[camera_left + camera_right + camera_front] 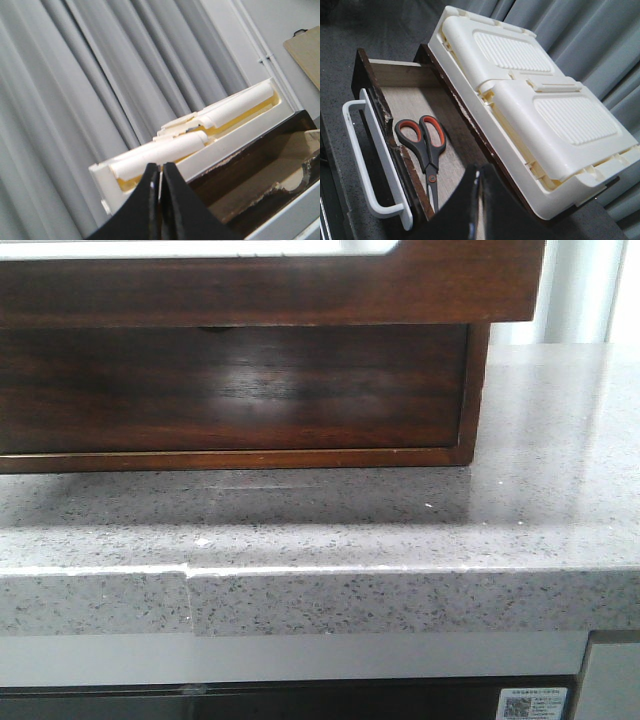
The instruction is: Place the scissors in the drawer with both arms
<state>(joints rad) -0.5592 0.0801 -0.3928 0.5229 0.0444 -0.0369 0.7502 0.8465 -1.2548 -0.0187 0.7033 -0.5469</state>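
the scissors [424,148] have grey handles with orange-lined loops and an orange dot at the pivot, blades shut. they lie flat on the pale wood floor of the open drawer [415,107], just beyond the right jaws [479,207], close to the drawer front with its white handle [367,165]. the right jaws are closed on nothing, tips nearly touching. only the right wrist view shows the scissors. the left jaws [160,192] are closed and empty too, with white rolls [170,150] and grey curtains [75,100] past them. the front view shows only dark wood [230,390] on the speckled bench [400,530], no jaws.
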